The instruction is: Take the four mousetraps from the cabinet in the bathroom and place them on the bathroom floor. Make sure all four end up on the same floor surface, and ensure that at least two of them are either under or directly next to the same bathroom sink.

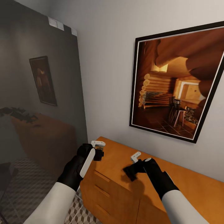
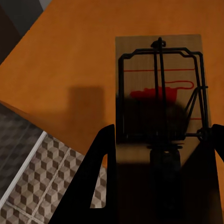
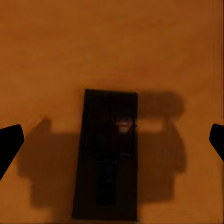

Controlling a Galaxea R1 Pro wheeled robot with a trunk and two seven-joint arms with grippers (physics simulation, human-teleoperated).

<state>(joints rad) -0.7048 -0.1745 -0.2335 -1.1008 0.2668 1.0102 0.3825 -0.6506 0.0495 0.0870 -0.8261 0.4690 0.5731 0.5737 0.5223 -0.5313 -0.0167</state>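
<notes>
My left gripper (image 2: pixel 158 140) has its fingers closed on a mousetrap (image 2: pixel 161 88) over the cabinet (image 1: pixel 118 186) edge above the bathroom floor (image 2: pixel 42 172), while my right gripper's (image 3: pixel 112 140) fingers are spread over another mousetrap (image 3: pixel 109 154) lying on the cabinet top, before a framed picture (image 1: pixel 177 84).

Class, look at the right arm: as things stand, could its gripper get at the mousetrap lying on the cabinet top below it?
Probably yes. The right gripper hangs open above the mousetrap, which lies flat on the cabinet with nothing between them.
</notes>
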